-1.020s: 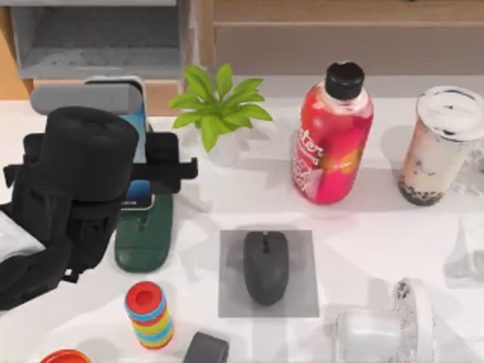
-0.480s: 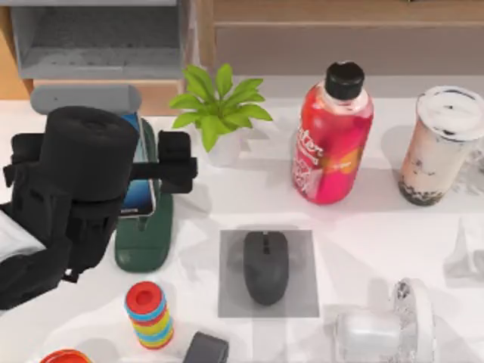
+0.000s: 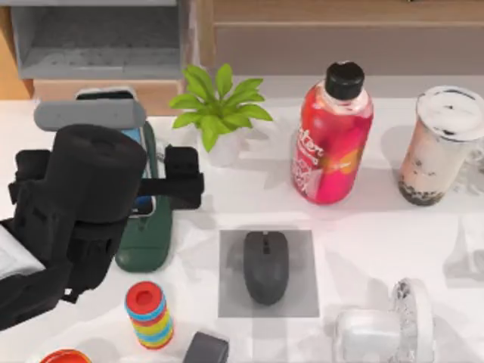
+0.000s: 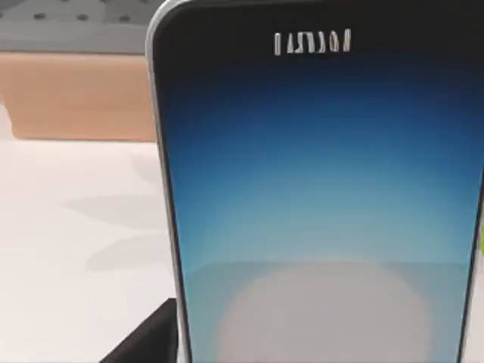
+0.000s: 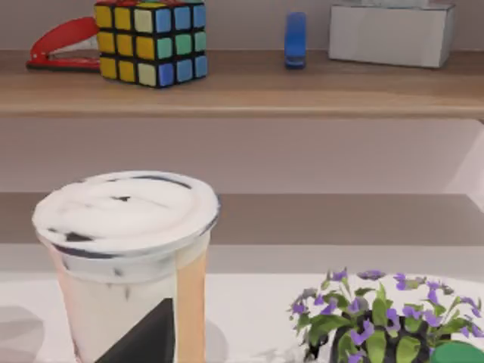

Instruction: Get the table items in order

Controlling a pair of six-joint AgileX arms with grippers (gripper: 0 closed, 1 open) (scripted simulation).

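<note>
Smartphone [image 3: 141, 162] upright on green stand, at left gripper [image 3: 155, 181].

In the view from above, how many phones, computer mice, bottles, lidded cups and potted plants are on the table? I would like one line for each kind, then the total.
phone: 1
mouse: 1
bottle: 1
lidded cup: 1
potted plant: 1
Total: 5
</note>
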